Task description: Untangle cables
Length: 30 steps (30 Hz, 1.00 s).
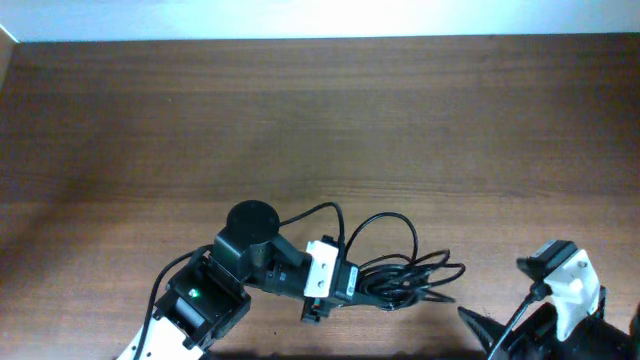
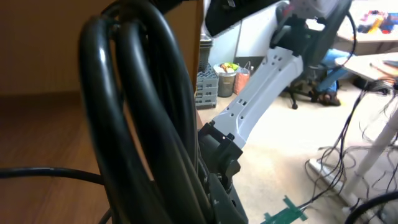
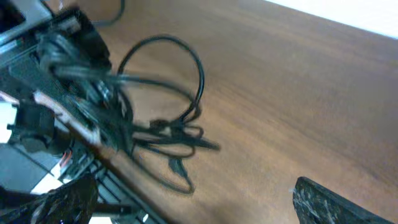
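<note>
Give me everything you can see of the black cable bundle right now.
The black cable bundle is a tangle of thin, glossy, rubber-looking cords held in the air above the robot-side edge of the brown wooden table. Two open loops arch away from the knot, and loose ends splay rightward. Its left end is in the left gripper, which appears clamped on several strands. Nothing else touches it. Any plugs are too blurred to make out.

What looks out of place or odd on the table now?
The black cables hang in a tangled bundle above the near edge of the table, loops sticking out unevenly, right at the left gripper. Nothing looks spilled or broken.
</note>
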Each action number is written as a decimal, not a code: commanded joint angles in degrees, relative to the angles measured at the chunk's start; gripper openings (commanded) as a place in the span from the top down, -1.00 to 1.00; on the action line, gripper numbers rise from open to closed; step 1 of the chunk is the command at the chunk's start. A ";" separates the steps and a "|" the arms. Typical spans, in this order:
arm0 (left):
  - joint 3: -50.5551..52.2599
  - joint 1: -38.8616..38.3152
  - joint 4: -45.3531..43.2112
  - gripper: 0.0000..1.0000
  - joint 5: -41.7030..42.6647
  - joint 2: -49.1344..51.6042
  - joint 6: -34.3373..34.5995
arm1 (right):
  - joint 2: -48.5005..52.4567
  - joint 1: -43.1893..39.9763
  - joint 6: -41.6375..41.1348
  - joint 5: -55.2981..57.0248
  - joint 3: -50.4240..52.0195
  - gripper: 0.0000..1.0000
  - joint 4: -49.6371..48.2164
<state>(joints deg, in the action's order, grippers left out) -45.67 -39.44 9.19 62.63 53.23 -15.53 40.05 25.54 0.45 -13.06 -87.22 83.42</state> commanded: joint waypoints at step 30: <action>-0.24 20.28 -12.79 1.00 23.43 8.90 -7.74 | 21.92 -0.07 14.14 -5.03 0.81 -0.98 -20.24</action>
<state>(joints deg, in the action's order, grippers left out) -45.43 -19.35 -3.92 86.28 62.43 -21.96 62.11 25.56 12.88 -13.10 -86.61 63.26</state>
